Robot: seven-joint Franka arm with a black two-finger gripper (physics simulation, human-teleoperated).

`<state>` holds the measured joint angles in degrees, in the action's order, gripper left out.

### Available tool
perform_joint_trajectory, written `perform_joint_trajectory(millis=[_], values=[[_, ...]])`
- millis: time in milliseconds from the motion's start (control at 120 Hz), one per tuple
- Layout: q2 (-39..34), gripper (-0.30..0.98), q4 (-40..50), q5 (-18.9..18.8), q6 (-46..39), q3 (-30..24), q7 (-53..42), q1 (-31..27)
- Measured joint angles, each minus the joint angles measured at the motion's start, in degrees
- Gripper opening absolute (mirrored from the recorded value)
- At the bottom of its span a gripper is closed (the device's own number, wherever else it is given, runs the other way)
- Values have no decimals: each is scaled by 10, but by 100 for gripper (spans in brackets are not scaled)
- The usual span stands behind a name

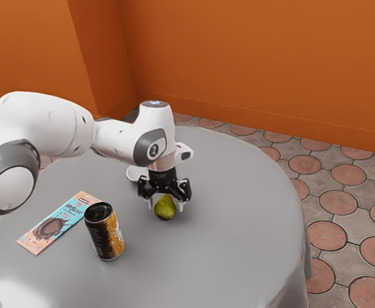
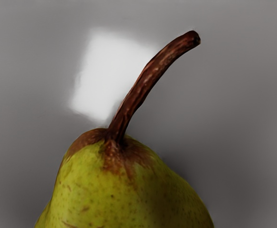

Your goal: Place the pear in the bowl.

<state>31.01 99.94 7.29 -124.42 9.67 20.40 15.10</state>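
Note:
Black and wide-spread, the gripper (image 1: 166,205) points down over the green pear (image 1: 165,207) in the exterior view. Its fingers stand open on either side of the pear, low near the tabletop. In the wrist view the pear (image 2: 129,194) is close under the hand, its curved brown stem rising from the top. A white rim, which looks like the bowl (image 1: 133,174), shows behind the hand in the exterior view; the arm and gripper hide most of it.
A black and gold can (image 1: 104,232) stands upright on the grey round table (image 1: 239,240), toward the exterior view's left from the pear. Beside the can lies a flat chocolate package (image 1: 56,221). The table's edge curves round at the exterior view's right.

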Motion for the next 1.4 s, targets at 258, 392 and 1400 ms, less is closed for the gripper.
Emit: perform_joint_trajectory(millis=[258, 392, 1400], values=[[0, 69, 15, 1, -28, 5, -23, 0], [-10, 69, 31, 2, -33, 5, -32, 0], [4, 48, 33, 59, -55, 16, -94, -1]])
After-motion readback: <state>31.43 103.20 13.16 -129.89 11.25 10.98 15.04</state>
